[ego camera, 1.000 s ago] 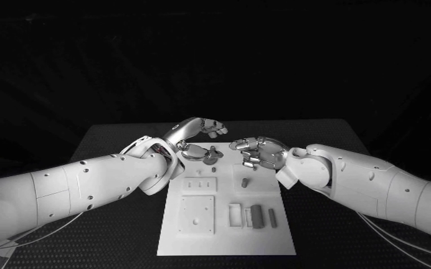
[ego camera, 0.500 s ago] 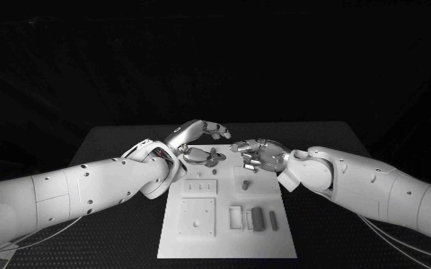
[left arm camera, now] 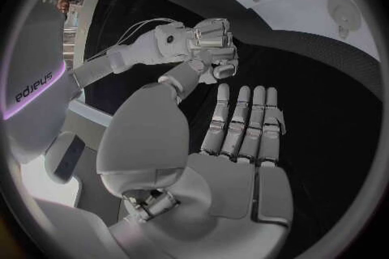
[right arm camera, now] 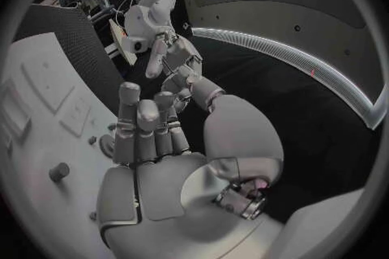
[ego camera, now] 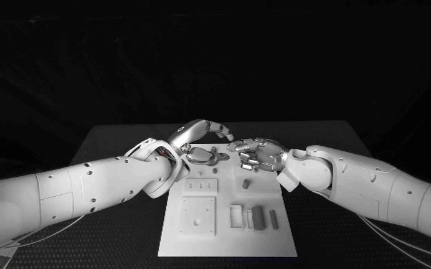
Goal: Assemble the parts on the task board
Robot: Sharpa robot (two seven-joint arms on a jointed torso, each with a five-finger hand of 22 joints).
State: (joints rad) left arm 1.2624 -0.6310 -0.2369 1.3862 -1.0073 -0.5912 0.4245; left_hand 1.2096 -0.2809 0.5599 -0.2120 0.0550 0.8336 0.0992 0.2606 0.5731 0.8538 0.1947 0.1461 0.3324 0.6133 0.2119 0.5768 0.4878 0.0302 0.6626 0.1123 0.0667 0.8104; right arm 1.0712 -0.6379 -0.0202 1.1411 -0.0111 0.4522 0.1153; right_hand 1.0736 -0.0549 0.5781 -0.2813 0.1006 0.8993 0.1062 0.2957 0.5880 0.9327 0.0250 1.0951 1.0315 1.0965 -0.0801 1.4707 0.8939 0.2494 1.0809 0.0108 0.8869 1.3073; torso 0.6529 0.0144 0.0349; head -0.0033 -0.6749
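Note:
The white task board [ego camera: 202, 235] lies lengthwise in the middle of the table. Grey parts lie on it: a round disc [ego camera: 201, 155] and a short peg [ego camera: 215, 160] at the far end, a small peg [ego camera: 244, 184] midway, and slim bars [ego camera: 258, 217] near the front. My left hand [ego camera: 205, 131] hovers over the far end, fingers straight and holding nothing [left arm camera: 243, 123]. My right hand [ego camera: 256, 154] hangs just right of the disc, palm bare, fingers loosely up [right arm camera: 146, 136]. The two hands are close but apart.
The black table [ego camera: 108, 138] extends on both sides of the board. A recessed plate [ego camera: 197, 215] and a small slotted block [ego camera: 201, 185] sit on the board's left half. Both forearms reach the board's far corners.
My left hand has stretched its fingers a little further right over the board's far end. The right hand has edged slightly left and up. The parts have not moved.

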